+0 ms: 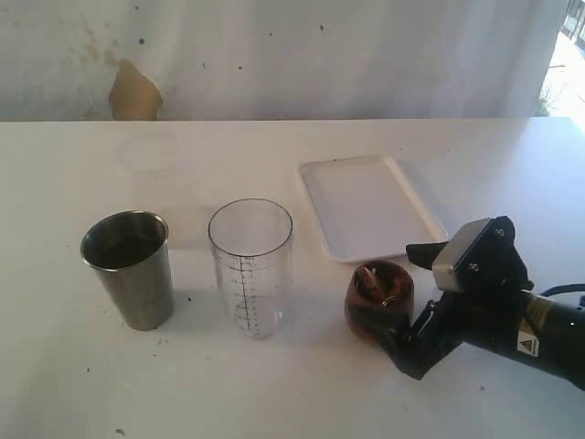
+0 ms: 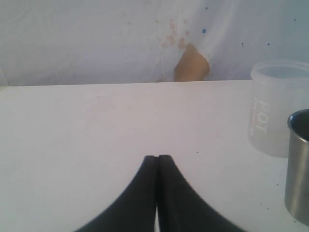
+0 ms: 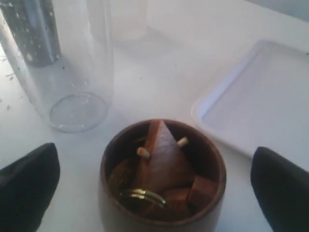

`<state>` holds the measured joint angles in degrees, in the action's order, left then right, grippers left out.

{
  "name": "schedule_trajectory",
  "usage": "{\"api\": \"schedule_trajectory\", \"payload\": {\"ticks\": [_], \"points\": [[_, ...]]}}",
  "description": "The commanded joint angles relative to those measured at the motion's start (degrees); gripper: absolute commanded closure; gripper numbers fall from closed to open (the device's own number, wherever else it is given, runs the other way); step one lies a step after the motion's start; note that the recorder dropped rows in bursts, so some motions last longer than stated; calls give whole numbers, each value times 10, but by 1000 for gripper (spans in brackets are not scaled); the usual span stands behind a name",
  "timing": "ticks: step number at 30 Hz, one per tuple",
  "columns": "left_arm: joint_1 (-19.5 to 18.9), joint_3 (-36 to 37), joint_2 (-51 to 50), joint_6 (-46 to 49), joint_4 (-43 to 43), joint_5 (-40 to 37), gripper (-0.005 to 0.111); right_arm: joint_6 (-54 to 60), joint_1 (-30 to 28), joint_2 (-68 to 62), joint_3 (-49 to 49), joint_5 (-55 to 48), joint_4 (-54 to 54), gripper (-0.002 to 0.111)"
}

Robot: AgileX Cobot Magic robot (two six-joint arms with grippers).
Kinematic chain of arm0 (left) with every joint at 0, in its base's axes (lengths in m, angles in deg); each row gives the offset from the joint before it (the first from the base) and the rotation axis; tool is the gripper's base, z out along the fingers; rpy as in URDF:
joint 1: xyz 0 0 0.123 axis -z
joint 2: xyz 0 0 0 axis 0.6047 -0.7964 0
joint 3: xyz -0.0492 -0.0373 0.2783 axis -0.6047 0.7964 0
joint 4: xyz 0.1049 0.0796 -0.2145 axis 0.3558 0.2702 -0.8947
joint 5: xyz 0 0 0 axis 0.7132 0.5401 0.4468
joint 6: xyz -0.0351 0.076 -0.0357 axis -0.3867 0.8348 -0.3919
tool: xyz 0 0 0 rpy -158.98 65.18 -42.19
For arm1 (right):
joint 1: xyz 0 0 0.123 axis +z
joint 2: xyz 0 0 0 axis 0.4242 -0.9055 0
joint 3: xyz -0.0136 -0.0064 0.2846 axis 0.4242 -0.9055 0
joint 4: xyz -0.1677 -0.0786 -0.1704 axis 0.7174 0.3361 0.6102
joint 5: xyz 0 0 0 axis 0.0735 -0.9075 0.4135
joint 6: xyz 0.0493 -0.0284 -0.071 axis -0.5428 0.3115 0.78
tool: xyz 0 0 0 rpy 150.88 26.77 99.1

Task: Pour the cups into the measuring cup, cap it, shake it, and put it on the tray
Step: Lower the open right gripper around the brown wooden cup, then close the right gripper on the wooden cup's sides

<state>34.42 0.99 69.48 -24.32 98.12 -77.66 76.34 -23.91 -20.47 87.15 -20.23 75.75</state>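
A brushed-steel tumbler (image 1: pixel 128 270) stands at the left, and its edge shows in the left wrist view (image 2: pixel 299 169). The clear measuring cup (image 1: pixel 250 265) with its printed scale stands upright and empty beside it. The brown wooden cup (image 1: pixel 378 297) holds wooden pieces and a gold ring. My right gripper (image 1: pixel 402 304) is open, one finger on each side of the wooden cup (image 3: pixel 212 154), apart from it. The white tray (image 1: pixel 370 206) lies behind. My left gripper (image 2: pixel 158 157) is shut with nothing in it, well above bare table; it is out of the exterior view.
A translucent plastic cup (image 2: pixel 275 111) with raised lettering stands behind the steel tumbler, faint in the exterior view (image 1: pixel 146 154). A white backdrop with a brown patch (image 1: pixel 134 91) closes the far edge of the table.
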Motion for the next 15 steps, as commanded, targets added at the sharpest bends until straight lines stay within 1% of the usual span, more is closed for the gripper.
{"api": "schedule_trajectory", "payload": {"ticks": [1,7,9,15], "points": [[1,3,2,-2,-4,1,107,-4,-1,-36,-2,12,5,3],[1,3,2,-2,-4,1,107,0,-1,-77,11,34,5,3],[1,3,2,-2,-4,1,107,0,0,-93,16,57,6,3],[1,3,2,-2,-4,1,107,8,10,-140,33,54,6,3]]}}
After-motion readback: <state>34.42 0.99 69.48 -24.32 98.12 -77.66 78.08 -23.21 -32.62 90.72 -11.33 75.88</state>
